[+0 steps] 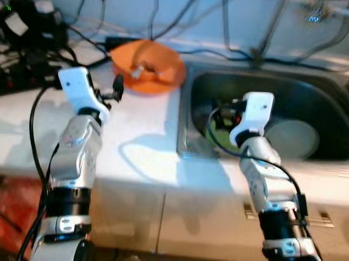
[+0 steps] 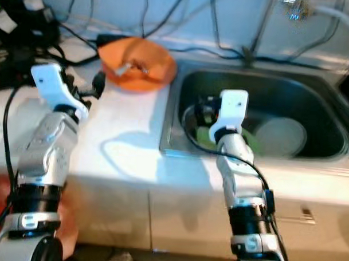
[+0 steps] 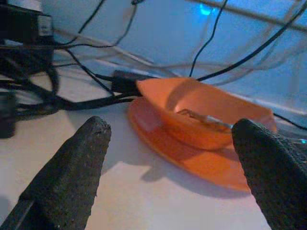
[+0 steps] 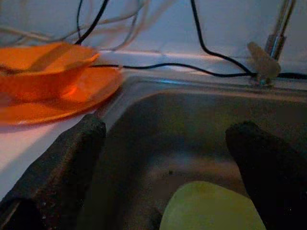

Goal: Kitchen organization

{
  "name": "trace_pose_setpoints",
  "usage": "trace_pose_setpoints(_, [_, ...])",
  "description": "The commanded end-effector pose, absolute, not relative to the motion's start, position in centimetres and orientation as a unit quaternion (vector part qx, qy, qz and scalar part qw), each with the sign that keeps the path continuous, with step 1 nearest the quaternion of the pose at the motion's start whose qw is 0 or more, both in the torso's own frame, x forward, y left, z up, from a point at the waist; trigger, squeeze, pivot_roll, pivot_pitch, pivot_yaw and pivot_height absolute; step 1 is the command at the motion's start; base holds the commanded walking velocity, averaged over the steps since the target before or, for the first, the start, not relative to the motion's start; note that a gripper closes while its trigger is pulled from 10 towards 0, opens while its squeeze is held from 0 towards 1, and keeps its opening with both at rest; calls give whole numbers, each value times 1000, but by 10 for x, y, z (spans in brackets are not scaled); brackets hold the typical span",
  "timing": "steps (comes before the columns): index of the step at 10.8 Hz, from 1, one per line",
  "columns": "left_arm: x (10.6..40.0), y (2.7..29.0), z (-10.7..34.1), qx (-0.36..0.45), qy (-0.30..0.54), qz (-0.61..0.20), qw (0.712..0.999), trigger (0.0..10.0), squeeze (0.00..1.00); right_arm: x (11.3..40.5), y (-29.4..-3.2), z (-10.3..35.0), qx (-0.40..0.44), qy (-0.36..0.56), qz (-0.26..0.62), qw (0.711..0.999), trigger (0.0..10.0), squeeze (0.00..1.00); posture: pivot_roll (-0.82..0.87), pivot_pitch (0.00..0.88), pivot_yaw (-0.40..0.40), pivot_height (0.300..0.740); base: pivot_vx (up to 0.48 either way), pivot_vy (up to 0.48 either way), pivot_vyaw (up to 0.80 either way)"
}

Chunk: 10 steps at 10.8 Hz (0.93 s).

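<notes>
An orange bowl point(image 3: 201, 117) is seen resting on an orange plate point(image 3: 192, 158) on the white surface point(image 1: 140, 135), just beside the rim of the steel sink point(image 1: 313, 95). A utensil point(image 3: 204, 119) lies inside the bowl. In the sink, a green dish point(image 4: 211, 208) and a pale round plate point(image 1: 292, 139) are seen near each other. The left gripper point(image 3: 177, 163) is held above the surface near the orange plate, its jaws spread wide and gripping nothing. The right gripper point(image 4: 165, 158) is held over the sink above the green dish, its jaws likewise apart and empty. Black cables point(image 1: 28, 56) are tangled along the back of the surface.
</notes>
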<state>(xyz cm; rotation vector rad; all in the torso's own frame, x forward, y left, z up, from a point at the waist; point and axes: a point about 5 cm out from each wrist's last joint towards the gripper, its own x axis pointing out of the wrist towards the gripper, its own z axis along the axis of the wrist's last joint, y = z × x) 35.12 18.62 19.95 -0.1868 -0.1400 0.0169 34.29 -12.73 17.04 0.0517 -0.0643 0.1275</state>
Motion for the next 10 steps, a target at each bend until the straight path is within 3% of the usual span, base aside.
trace_pose_setpoints(1, [353,176,201,-86,-69,-1,994,10000,0,343,-142,168,20,-27,41,999,10000,0,103,60,-30,740,0,0,0])
trace_pose_setpoints(7, [351,176,201,-98,-69,-6,993,10000,0,342,-141,167,23,-26,41,999,10000,0,108,67,-29,740,0,0,0])
trace_pose_setpoints(10, [365,168,186,-73,26,-28,997,10000,0,341,-136,167,37,-21,56,998,10000,0,114,82,-22,740,0,0,0])
